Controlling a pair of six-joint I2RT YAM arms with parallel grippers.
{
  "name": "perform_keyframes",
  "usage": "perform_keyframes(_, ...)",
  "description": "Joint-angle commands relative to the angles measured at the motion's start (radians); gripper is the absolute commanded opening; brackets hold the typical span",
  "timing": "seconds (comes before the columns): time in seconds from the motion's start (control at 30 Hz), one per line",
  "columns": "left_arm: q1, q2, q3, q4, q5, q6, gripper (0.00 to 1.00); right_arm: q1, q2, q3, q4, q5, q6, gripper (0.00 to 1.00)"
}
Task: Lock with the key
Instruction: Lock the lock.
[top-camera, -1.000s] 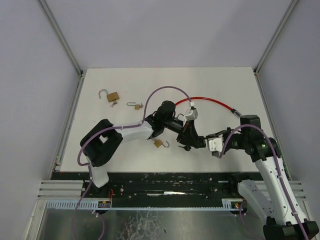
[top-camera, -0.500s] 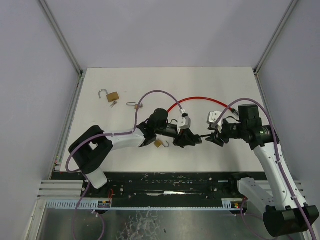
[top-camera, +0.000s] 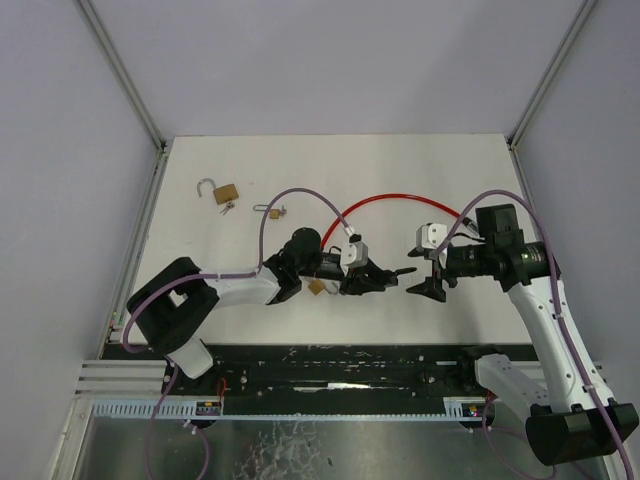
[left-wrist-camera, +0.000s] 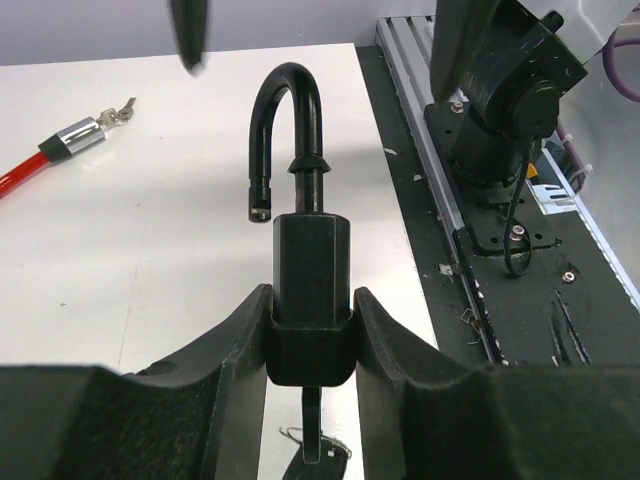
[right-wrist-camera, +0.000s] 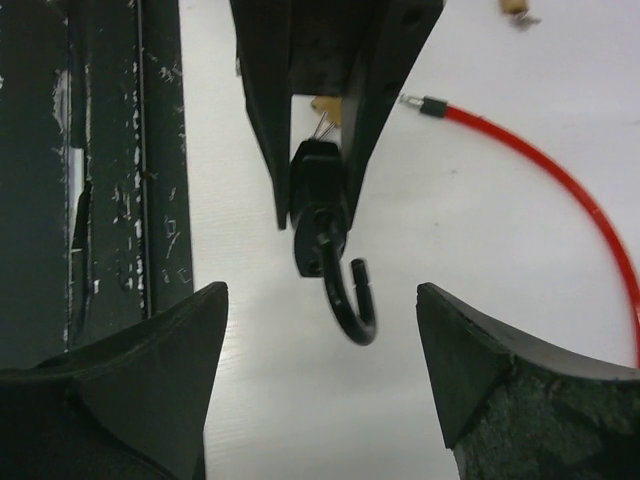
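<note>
The left gripper (top-camera: 375, 277) pinches the body of the black padlock (left-wrist-camera: 311, 270) over the near middle of the table (top-camera: 330, 165). The lock's long axis runs straight out along the fingers, and its shackle (left-wrist-camera: 290, 120) points at the right gripper (top-camera: 418, 282), the free end swung out of the body. The right gripper's jaws are spread wide, facing the shackle but apart from it. The lock's underside is mostly hidden by the left pads, and a thin dark piece (left-wrist-camera: 312, 440) below it may be a key; the top view shows the lock only as a dark blur.
</note>
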Motion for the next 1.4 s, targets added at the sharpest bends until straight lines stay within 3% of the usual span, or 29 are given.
perform_keyframes(0.0,-0.005,-0.039,-0.007,0.220,-0.031,0.023,0.00,-0.006,-0.066,-0.076,0.067,-0.024,-0.026,0.84)
perform_keyframes(0.2,-0.008,-0.037,-0.007,0.222,-0.035,0.031,0.00,-0.006,-0.058,-0.101,0.080,-0.006,-0.061,0.84)
perform_keyframes(0.63,-0.012,-0.032,-0.017,0.251,0.018,0.031,0.00,-0.006,-0.091,-0.164,0.157,-0.015,-0.069,0.66)
perform_keyframes(0.93,-0.014,-0.025,-0.013,0.254,0.023,0.030,0.00,-0.007,-0.112,-0.197,0.189,-0.037,-0.101,0.43)
perform_keyframes(1.1,-0.016,-0.023,-0.013,0.254,-0.003,0.030,0.00,-0.006,-0.125,-0.197,0.185,-0.057,-0.091,0.38)
perform_keyframes(1.37,-0.017,-0.027,-0.016,0.254,-0.048,0.030,0.00,-0.006,-0.111,-0.204,0.176,-0.095,-0.045,0.03)
